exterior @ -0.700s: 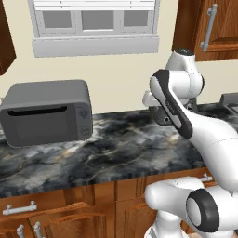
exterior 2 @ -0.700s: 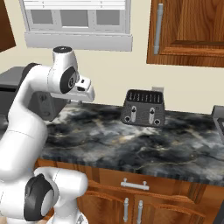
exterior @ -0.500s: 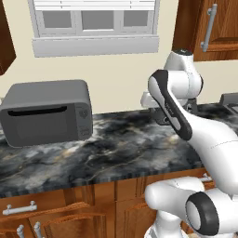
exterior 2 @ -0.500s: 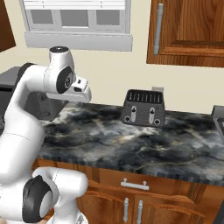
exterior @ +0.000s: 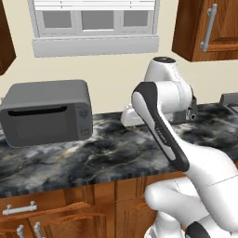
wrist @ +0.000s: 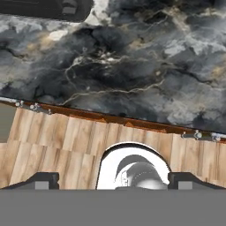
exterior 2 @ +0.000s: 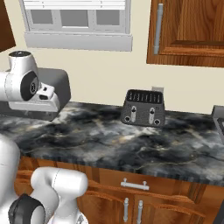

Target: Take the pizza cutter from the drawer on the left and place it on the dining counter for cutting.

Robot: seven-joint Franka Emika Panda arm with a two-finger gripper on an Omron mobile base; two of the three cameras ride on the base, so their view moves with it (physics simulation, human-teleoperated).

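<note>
Gripper (wrist: 114,180) jaws stand wide apart in the hand view, one dark finger tip (wrist: 42,178) low at each side, and we see nothing held between them. Beneath them runs a pale wood plank floor (wrist: 66,141), and beyond that the front edge of the wall counter (exterior: 107,158), black-grey marbled stone, with the dark base of the microwave (exterior: 46,116) at the far top-left corner of that view.

From the left base view we take the grey microwave as our mark. It stands on the wall counter against the cream wall, below a white-framed window (exterior: 95,21). The white arm (exterior: 160,116) rises to the right of the microwave, its upper joints level with the microwave's top.

Below the microwave and toward its left side, under the counter's edge, we see a reddish-brown drawer (exterior: 28,204) with a horizontal silver bar handle; its front looks shut, though we cannot be sure. Where the pizza cutter lies we cannot tell.

Well to the right of the microwave, on the same stone top, a dark toaster (exterior 2: 143,108) stands against the wall. Above it hangs a reddish wood wall cabinet (exterior 2: 192,30) with a vertical silver handle.
</note>
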